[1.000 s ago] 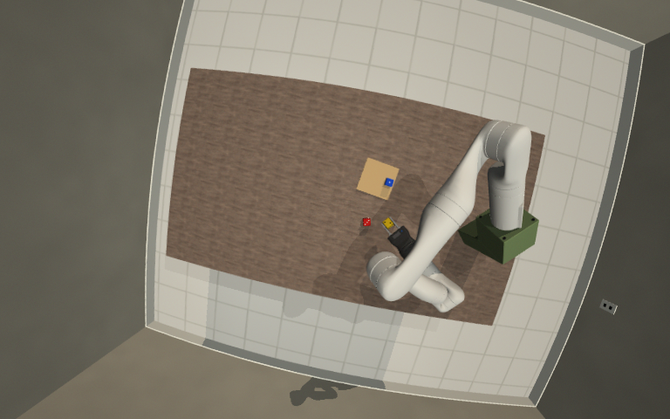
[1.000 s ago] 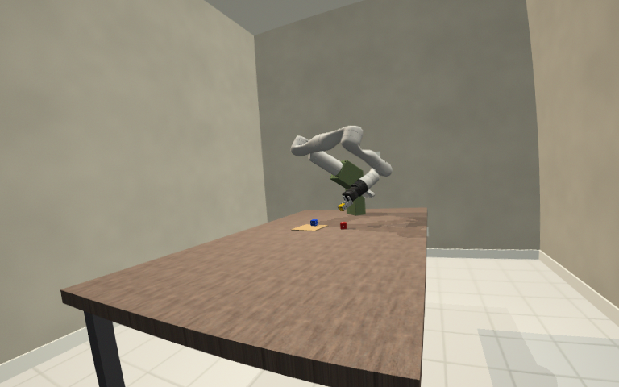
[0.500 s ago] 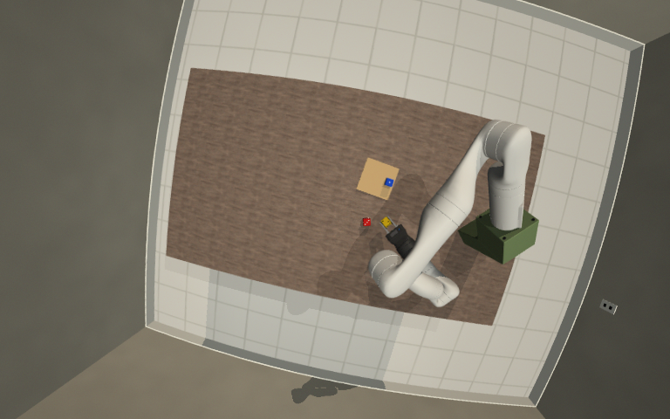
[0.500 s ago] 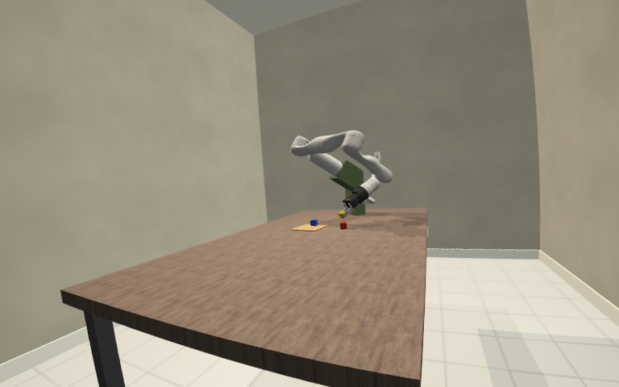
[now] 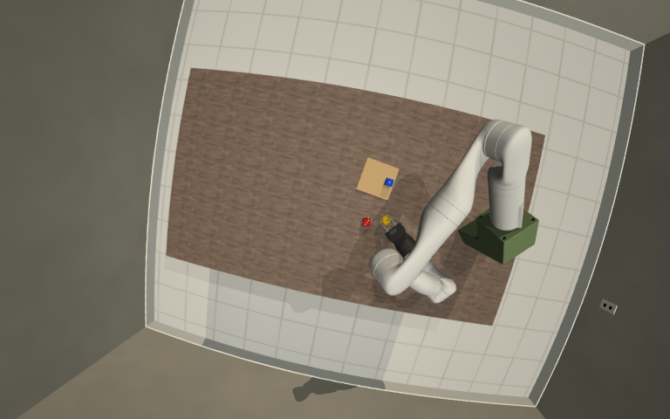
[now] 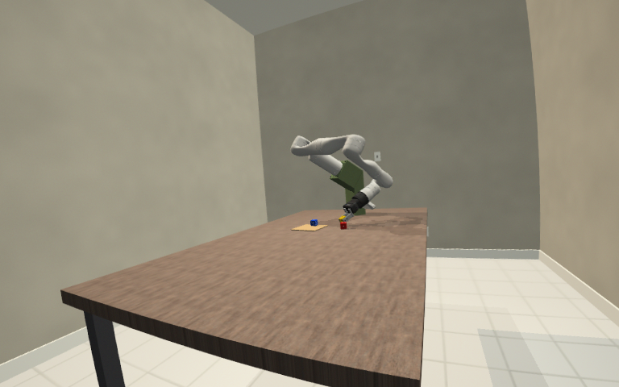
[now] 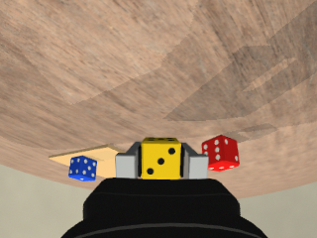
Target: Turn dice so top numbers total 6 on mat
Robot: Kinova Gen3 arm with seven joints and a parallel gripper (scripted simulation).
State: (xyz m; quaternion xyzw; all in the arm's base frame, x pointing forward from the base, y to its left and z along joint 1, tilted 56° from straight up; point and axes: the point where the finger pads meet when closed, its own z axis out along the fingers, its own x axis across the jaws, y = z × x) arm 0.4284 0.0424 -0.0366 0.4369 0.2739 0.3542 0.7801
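Observation:
My gripper is shut on the yellow die, held between the two grey fingers; the face toward the wrist camera shows three pips. In the overhead view the yellow die hangs just above the table, close to the right of the red die. The red die lies on the bare table, off the mat, and shows in the wrist view too. The blue die rests on the tan mat, near its right edge. From the side, the gripper is low just behind the red die.
The green robot base stands at the table's right side, and the arm's elbow reaches out toward the table's near edge.

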